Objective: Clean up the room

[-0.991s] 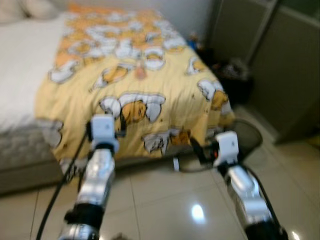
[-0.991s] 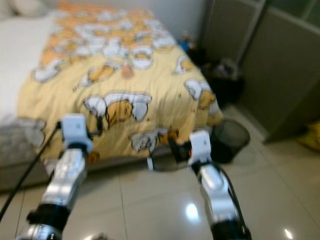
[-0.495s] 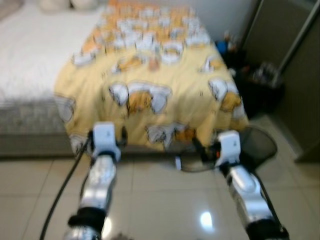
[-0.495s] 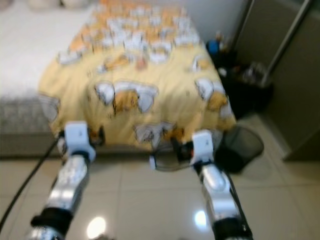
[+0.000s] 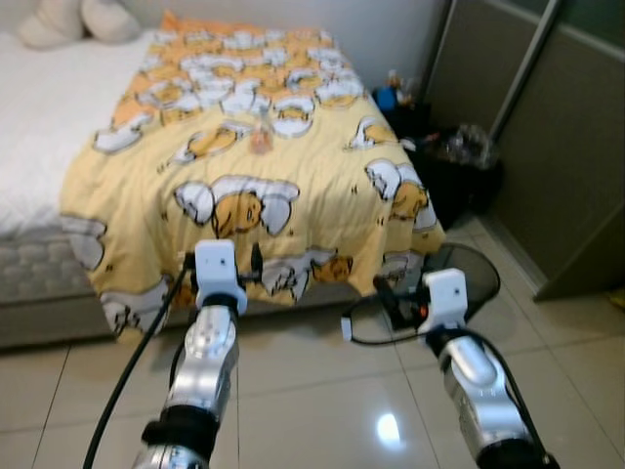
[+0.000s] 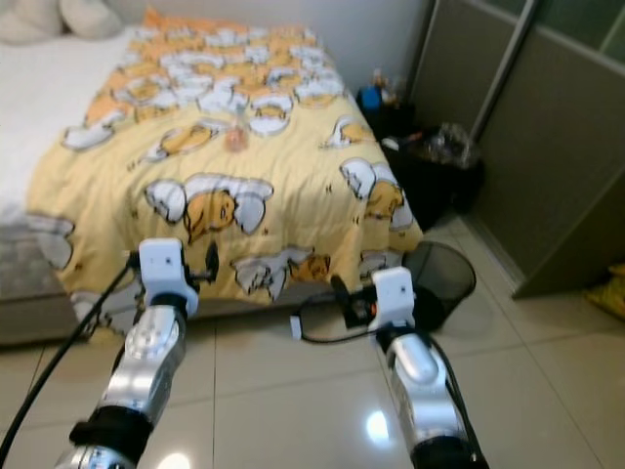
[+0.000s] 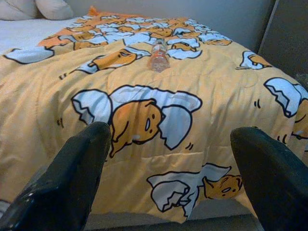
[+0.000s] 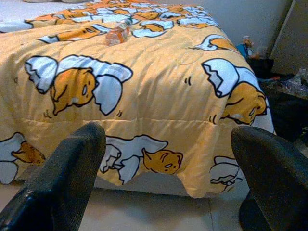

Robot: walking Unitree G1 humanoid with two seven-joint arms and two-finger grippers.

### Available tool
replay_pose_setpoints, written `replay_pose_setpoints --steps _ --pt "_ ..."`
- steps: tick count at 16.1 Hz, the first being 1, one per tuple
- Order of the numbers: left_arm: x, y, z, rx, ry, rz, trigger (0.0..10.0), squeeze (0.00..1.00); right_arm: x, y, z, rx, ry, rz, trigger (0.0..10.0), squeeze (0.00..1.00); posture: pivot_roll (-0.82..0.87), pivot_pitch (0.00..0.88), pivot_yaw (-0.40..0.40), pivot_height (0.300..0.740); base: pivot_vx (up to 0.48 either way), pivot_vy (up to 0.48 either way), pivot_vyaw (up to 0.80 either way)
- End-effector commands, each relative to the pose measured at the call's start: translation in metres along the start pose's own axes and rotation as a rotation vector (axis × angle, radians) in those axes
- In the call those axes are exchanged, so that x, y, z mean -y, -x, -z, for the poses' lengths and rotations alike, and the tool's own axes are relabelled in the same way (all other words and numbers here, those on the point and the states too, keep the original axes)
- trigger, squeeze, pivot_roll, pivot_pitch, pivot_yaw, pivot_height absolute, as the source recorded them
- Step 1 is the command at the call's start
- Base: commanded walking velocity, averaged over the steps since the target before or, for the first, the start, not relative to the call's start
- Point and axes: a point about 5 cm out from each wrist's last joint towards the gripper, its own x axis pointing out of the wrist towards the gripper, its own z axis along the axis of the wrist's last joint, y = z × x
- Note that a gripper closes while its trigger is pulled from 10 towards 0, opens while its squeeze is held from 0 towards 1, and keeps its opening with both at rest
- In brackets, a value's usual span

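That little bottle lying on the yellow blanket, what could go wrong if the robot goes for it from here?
The bottle lies on its side well up the soft blanket, so a nudge might roll it away. Both the left gripper and right gripper hang open, low at the foot of the bed; reaching may mean leaning far over. A loose cable hanging from the right arm could snag the blanket.

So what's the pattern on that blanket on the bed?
The blanket is yellow with cartoon egg-yolk characters in cracked white shells, clearest in the left wrist view.
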Motion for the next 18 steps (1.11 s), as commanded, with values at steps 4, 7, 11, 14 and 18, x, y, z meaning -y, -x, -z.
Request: replay_pose_setpoints --steps 4,7,11,14,18 --pt "-0.002 -0.006 -0.006 0.028 -0.014 -0.002 10.0 0.00 0.002 -0.005 -0.008 0.041 -0.004 -0.007 10.0 0.00 -0.03 0.000 -0.010 0.740 0.480 0.000 0.00" --pt "-0.003 -0.007 -0.009 0.042 -0.023 -0.007 10.0 0.00 0.000 -0.006 -0.007 0.036 0.002 -0.016 10.0 0.00 -0.02 0.000 -0.008 0.740 0.480 0.000 0.58" --pt "-0.014 0.003 -0.006 0.044 -0.041 0.004 10.0 0.00 0.002 0.001 -0.003 0.034 -0.008 0.004 10.0 0.00 -0.02 0.000 -0.003 0.740 0.480 0.000 0.47" --pt "-0.029 0.048 0.012 -0.030 -0.044 0.060 10.0 0.00 0.006 0.028 0.010 0.011 0.004 0.017 10.0 0.00 -0.03 0.000 -0.003 0.740 0.480 0.000 0.53" --pt "-0.022 0.024 -0.003 0.037 -0.098 0.091 10.0 0.00 0.014 0.029 0.014 -0.004 -0.006 0.068 10.0 0.00 -0.02 0.000 -0.008 0.740 0.480 0.000 0.26"
